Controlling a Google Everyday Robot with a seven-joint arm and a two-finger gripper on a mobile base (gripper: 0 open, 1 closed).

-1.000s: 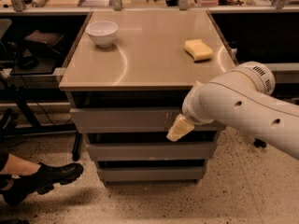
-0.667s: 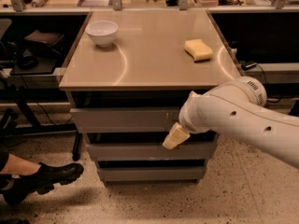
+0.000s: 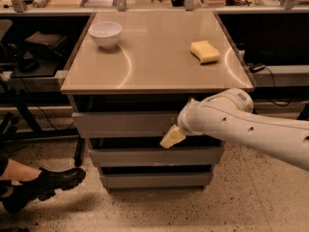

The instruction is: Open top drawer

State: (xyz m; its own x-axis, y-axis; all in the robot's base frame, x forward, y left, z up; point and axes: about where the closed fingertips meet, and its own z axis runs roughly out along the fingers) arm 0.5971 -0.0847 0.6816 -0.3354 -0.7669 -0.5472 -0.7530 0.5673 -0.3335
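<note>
The top drawer [image 3: 125,123] is the grey front just under the tan countertop of the cabinet; it looks shut, flush with the two narrower drawer fronts below. My white arm reaches in from the right. My gripper [image 3: 172,137], with pale cream fingers, sits at the lower edge of the top drawer front, right of centre, over the dark gap above the middle drawer [image 3: 149,156]. The drawer's inside is hidden.
A white bowl [image 3: 105,34] and a yellow sponge [image 3: 204,51] lie on the countertop [image 3: 154,57]. A person's black boot [image 3: 46,182] rests on the speckled floor at the lower left. Dark shelving stands on both sides of the cabinet.
My arm has swung left and down, bringing the gripper from the right part of the drawer front towards its centre and lower edge. The drawer has not visibly moved.
</note>
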